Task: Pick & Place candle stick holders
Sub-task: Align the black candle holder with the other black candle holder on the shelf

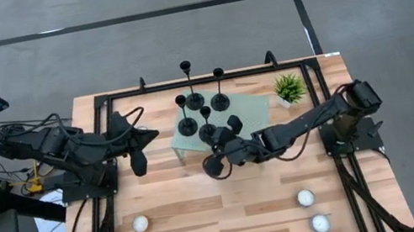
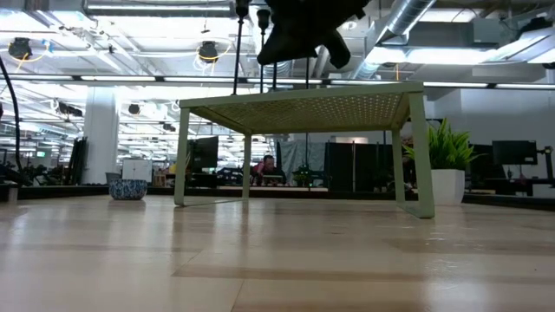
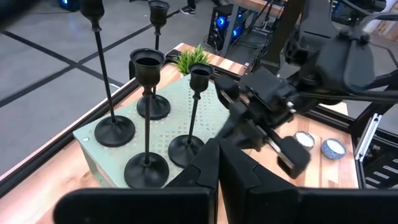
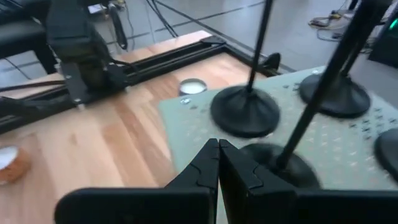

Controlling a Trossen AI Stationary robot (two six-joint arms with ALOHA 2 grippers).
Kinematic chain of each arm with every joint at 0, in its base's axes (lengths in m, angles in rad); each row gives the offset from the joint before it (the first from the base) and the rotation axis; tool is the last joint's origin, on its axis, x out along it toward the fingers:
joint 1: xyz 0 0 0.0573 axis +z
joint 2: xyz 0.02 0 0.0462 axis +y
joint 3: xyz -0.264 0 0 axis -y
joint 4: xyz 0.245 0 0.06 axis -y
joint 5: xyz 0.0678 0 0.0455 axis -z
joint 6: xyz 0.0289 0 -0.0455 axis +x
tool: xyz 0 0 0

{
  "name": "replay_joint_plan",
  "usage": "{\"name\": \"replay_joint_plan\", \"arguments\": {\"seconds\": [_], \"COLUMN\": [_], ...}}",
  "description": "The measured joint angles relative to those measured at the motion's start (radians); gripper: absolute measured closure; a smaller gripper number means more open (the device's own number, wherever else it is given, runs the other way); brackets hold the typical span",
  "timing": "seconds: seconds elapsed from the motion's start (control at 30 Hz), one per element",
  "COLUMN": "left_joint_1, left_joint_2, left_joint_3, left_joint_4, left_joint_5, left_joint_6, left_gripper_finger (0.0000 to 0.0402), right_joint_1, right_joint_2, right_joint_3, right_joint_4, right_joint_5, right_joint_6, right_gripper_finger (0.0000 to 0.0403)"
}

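Four black candle stick holders stand by their disc bases on a pale green perforated stand (image 1: 253,112) at the middle back. Their bases are at the far left (image 1: 195,100), far right (image 1: 221,101), near left (image 1: 187,126) and near right (image 1: 208,133). My right gripper (image 4: 219,146) is shut and empty. It hovers over the stand's near edge (image 1: 217,147), just beside the near right holder's base (image 4: 273,167). My left gripper (image 3: 217,152) is shut and empty, raised left of the stand (image 1: 138,154).
A small green potted plant (image 1: 289,87) stands at the stand's far right corner. White tealights lie near the table's front, one at the left (image 1: 140,224) and two at the right (image 1: 305,198) (image 1: 320,222). Bare wood lies between them. A black frame (image 1: 102,100) rims the table.
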Motion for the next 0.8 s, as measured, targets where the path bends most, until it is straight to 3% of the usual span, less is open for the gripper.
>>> {"name": "replay_joint_plan", "arguments": {"seconds": [0.8], "left_joint_1": [0.0], "left_joint_2": [0.0], "left_joint_3": [0.0], "left_joint_4": [0.0], "left_joint_5": [0.0], "left_joint_6": [0.0], "left_gripper_finger": [0.0397], "right_joint_1": [-0.043], "right_joint_2": [0.0], "right_joint_3": [0.0], "right_joint_4": [-0.112], "right_joint_5": [0.03], "right_joint_6": [-0.003], "right_gripper_finger": [0.0403]}}
